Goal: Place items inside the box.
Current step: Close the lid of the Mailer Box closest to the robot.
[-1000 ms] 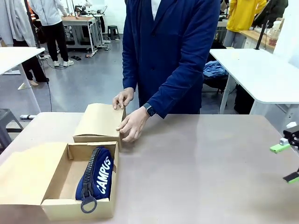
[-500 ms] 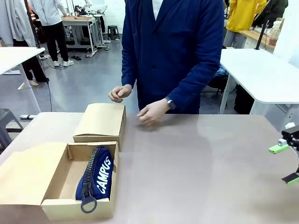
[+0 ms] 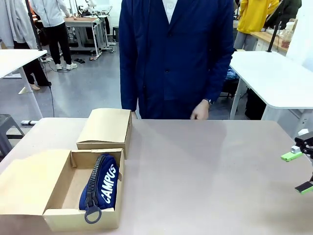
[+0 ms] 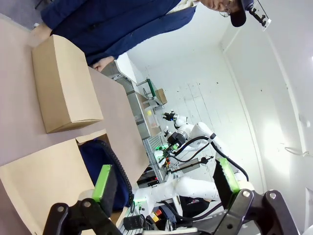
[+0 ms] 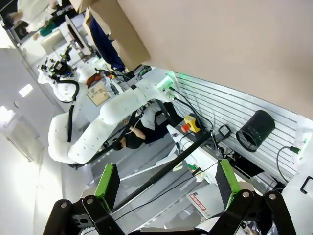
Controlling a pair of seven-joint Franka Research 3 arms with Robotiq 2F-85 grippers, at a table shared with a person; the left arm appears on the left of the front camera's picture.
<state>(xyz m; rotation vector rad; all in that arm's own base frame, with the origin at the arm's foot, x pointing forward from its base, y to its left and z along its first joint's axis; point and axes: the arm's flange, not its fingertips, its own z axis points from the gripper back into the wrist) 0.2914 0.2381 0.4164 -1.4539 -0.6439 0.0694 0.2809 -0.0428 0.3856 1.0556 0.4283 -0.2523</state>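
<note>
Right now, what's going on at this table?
Nothing is being handled. The navy CAMPUS pouch lies in the open cardboard box at the near left of the table, with a closed box just behind it. The person stands at the far side, one hand at the table's edge. The right gripper hangs open at the right edge; the left gripper is open off to the left of the open box.

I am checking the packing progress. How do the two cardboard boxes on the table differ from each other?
The near box is open, its lid folded out to the side; the far box is closed. The near box holds a navy CAMPUS pouch; the far box's contents are hidden. Both are plain brown cardboard.
</note>
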